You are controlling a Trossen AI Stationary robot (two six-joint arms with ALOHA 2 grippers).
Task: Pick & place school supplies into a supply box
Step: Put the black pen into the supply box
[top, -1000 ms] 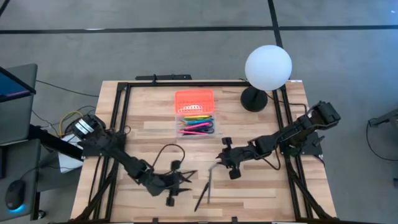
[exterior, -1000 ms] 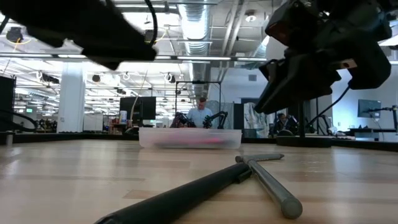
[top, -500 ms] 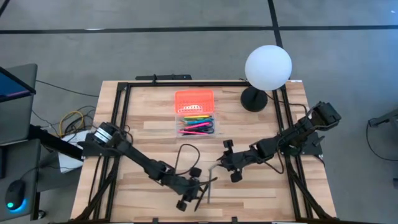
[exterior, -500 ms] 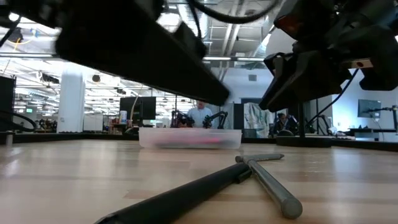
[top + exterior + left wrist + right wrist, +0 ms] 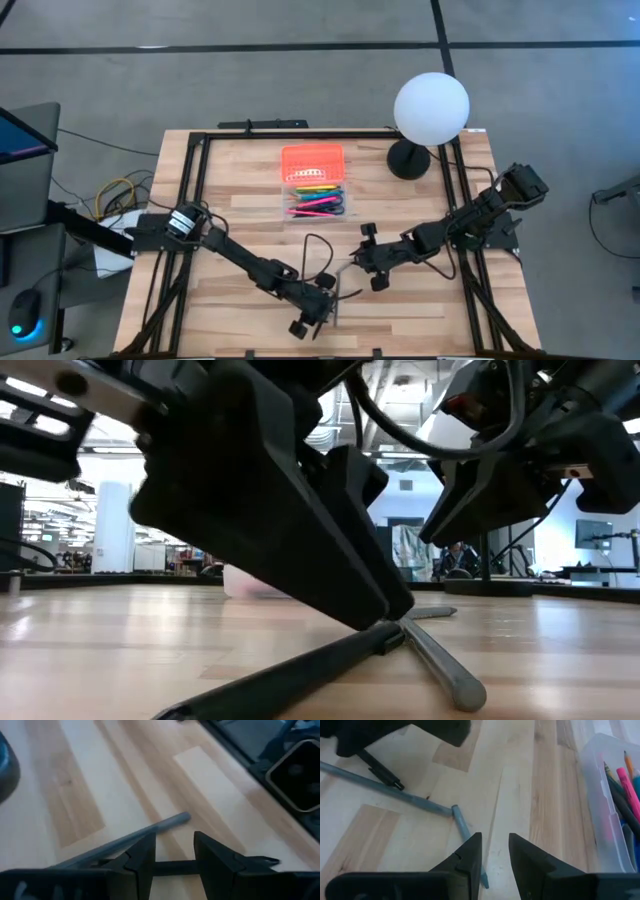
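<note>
You see the left gripper [image 5: 322, 305] low at centre frame, fingers apart over the grey pen [image 5: 336, 300] and black pen [image 5: 290, 675]. The right gripper [image 5: 362, 262] hovers nearby, fingers narrowly apart, empty. The box [image 5: 316, 182] sits upper centre.

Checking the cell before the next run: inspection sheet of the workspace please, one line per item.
Surface: wooden table with black frame rails.
Job's things: supply box open, orange lid folded back, coloured pens inside; grey pen and black pen loose on the table near its front edge, ends meeting.
Clutter: white globe lamp at the far right corner.
Grippers: left gripper open, low over the loose pens; right gripper open, empty, beside them.
Cables: black loop on left arm; wires off the left edge.
Surroundings: open lab hall; grey floor.
</note>
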